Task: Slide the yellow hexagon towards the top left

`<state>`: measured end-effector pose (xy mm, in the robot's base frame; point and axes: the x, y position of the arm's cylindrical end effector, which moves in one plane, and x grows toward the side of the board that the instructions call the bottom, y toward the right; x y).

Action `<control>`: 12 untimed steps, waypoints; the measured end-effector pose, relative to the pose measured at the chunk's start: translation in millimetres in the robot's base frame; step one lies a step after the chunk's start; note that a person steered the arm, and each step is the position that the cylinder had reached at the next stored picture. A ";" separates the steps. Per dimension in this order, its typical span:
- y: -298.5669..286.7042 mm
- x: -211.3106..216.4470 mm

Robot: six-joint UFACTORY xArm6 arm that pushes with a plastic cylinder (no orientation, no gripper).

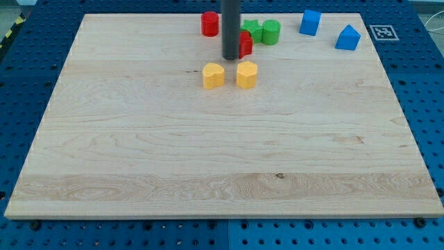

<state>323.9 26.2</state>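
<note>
The yellow hexagon (246,73) lies on the wooden board (222,153) near the view's top centre. A yellow heart-shaped block (213,75) lies just to its left, a small gap between them. My tip (230,57) is the lower end of the dark rod coming down from the view's top. It stands just above the gap between the two yellow blocks, up and to the left of the hexagon, not touching it. A red block (245,44) sits partly hidden behind the rod.
A red cylinder (209,23) stands left of the rod. Two green blocks (251,30) (270,31) sit right of the rod. Two blue blocks (310,22) (348,37) lie at the view's top right. A marker tag (382,32) lies off the board's corner.
</note>
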 end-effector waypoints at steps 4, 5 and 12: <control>5.8 62.0; -33.1 41.9; -156.9 -25.3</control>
<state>298.5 -130.8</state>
